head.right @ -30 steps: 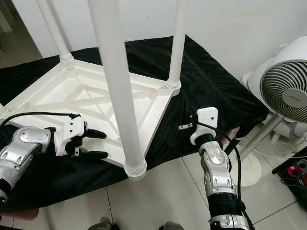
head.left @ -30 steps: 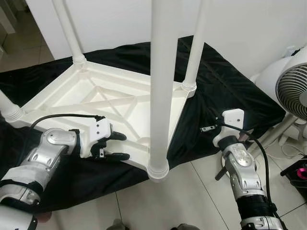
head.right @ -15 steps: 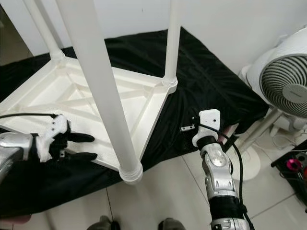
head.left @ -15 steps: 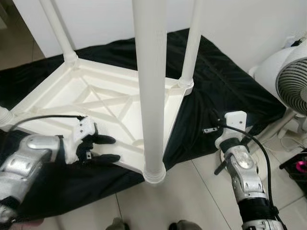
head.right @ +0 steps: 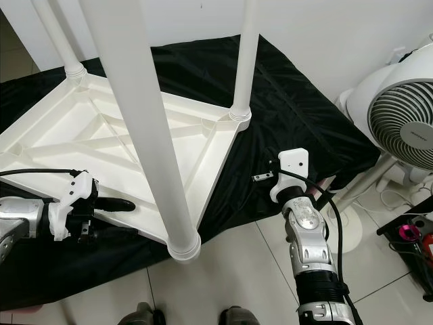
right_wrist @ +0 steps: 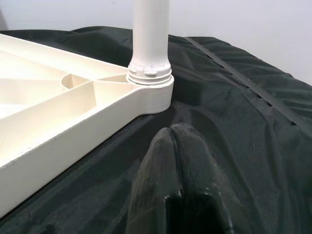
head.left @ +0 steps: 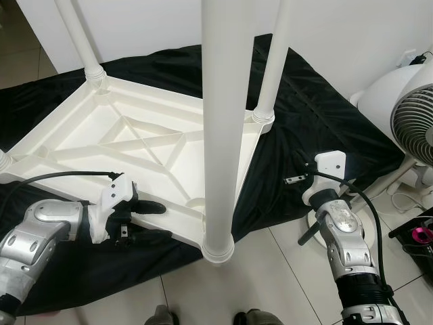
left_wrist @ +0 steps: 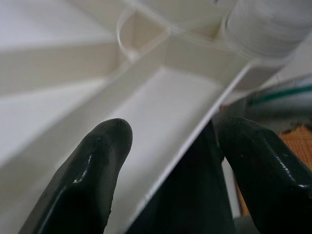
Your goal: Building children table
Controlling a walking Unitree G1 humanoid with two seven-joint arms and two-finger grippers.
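The white children's table [head.left: 81,139] lies upside down on a black cloth [head.left: 318,115], its legs pointing up. The nearest leg [head.left: 223,135] rises from the front corner socket [head.left: 218,249]. My left gripper [head.left: 161,222] is open and straddles the table's near rim, one finger [left_wrist: 105,146] inside the rim [left_wrist: 195,126] and the other finger [left_wrist: 258,156] outside it. My right gripper [right_wrist: 176,136] is shut on nothing and hovers over the cloth, pointing at the right corner leg [right_wrist: 151,44]. The right arm [head.left: 342,230] reaches in from the lower right.
A white fan [head.left: 413,115] on a stand is close to the right arm. A pink item [head.left: 419,237] sits in a black rack at the far right. A white wall [head.left: 352,34] runs behind the table. My feet [head.left: 203,317] show at the bottom edge.
The whole picture has shifted, so the camera moved. My left forearm sits lower, and its gripper stays open astride the near rim. The right gripper holds its place.
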